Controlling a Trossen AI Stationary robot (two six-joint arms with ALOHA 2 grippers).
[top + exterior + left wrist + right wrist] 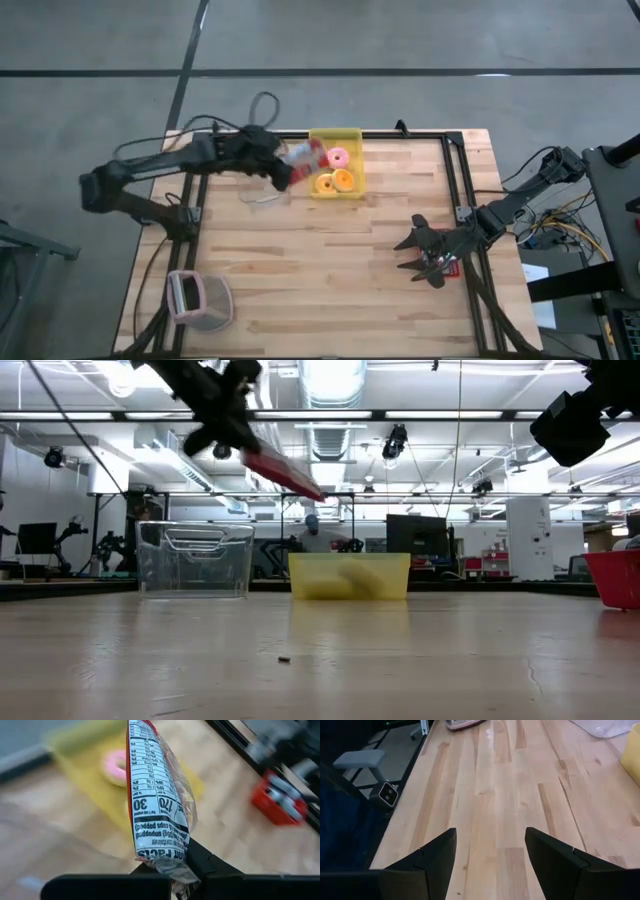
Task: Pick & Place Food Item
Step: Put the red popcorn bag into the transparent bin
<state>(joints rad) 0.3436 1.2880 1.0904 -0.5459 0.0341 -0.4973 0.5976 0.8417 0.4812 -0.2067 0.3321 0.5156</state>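
Observation:
My left gripper (pixel 275 160) is shut on a snack packet (pixel 160 795) with a red front and a clear, printed back. It holds the packet in the air at the far side of the table, between a clear tub (pixel 262 195) and a yellow bin (pixel 350 135). The yellow bin holds a pink doughnut (pixel 338 157) and orange pastries (pixel 335 182). In the low view the packet (pixel 285 472) slants down from the gripper (pixel 225 415) toward the yellow bin (pixel 350 575). My right gripper (pixel 490 860) waits open above bare wood near the table's right edge. My left gripper pinches the packet's crimped end seal (pixel 172 867) between its two fingers. The rest of the packet sticks out ahead of the fingers, along their line. It is lifted clear of the table and slants down toward the yellow bin.
A small red bin (pixel 452 266) sits beside my right gripper at the right edge. A pink and white container (pixel 200 300) stands at the near left corner. A black frame (pixel 455 170) runs along the table's far and right sides. Bare wood (pixel 330 270) fills the middle.

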